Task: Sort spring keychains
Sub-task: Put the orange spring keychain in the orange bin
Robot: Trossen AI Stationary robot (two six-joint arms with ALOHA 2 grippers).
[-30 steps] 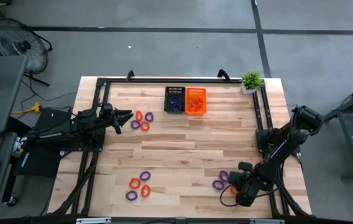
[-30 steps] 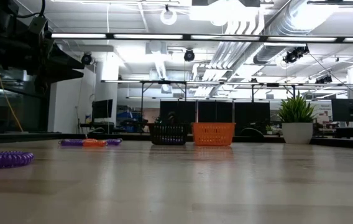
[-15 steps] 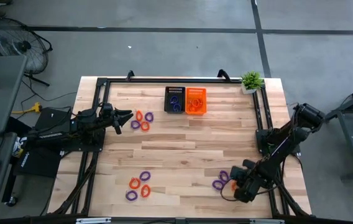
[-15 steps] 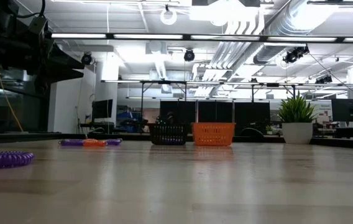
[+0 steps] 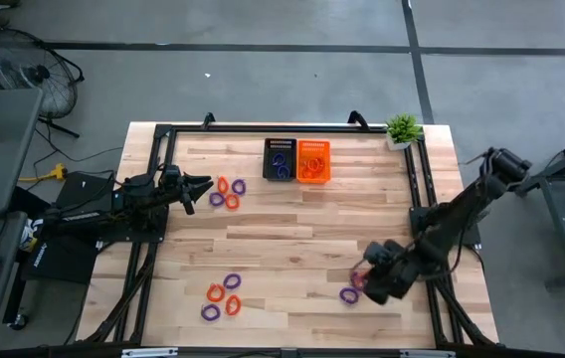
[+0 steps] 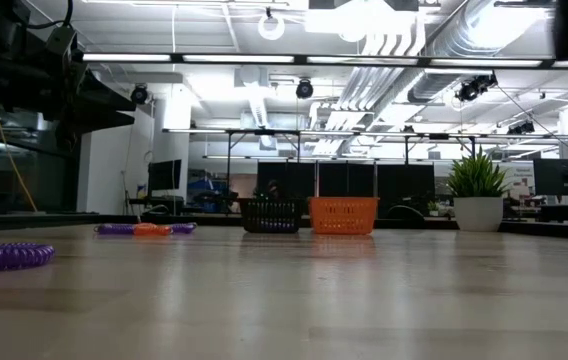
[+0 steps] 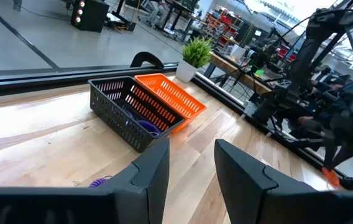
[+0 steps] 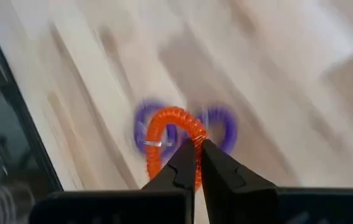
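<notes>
While the right gripper point(image 8: 194, 163) pinched an orange keychain point(image 8: 171, 132) above two purple ones, most keychains lay unsorted on the desk point(image 5: 292, 229); few were basketed.

Readable text: none is found in any view.
Labels, brands, numbers: none can be made out on the objects or the surface point(image 5: 292, 229).
Signs in the room behind: too small and blurred to be read.
</notes>
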